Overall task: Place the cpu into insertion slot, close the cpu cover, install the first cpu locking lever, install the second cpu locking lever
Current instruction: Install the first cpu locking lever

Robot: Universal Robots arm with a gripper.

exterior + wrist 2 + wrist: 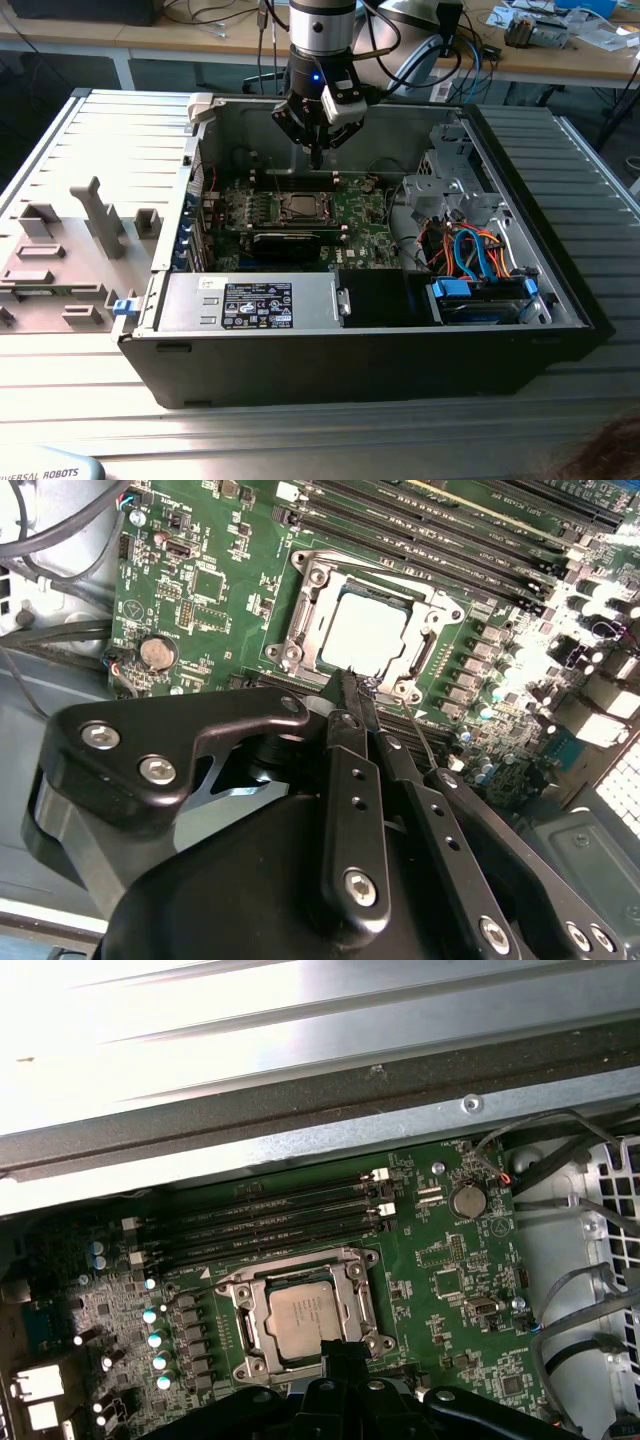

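The cpu [365, 630] lies flat in the insertion slot [440, 610] in the middle of the green motherboard, silver top up. It also shows in the first wrist view as the cpu [305, 1318] and in the exterior view as the cpu [298, 207]. The cpu cover [300, 615] lies down around it as a silvery frame. My gripper [352, 685] hangs just above the socket's edge, fingers shut together with nothing seen between them. A thin metal rod [418, 742] runs beside the fingertips. In the exterior view the gripper [316, 156] hovers over the board behind the socket.
Long memory slots [270, 1215] run beside the socket. A coin battery [466, 1200] and loose cables [560, 1290] sit on its other side. The case walls [330, 110] surround the board, with a power supply [250, 300] and drive bay [480, 300] in front.
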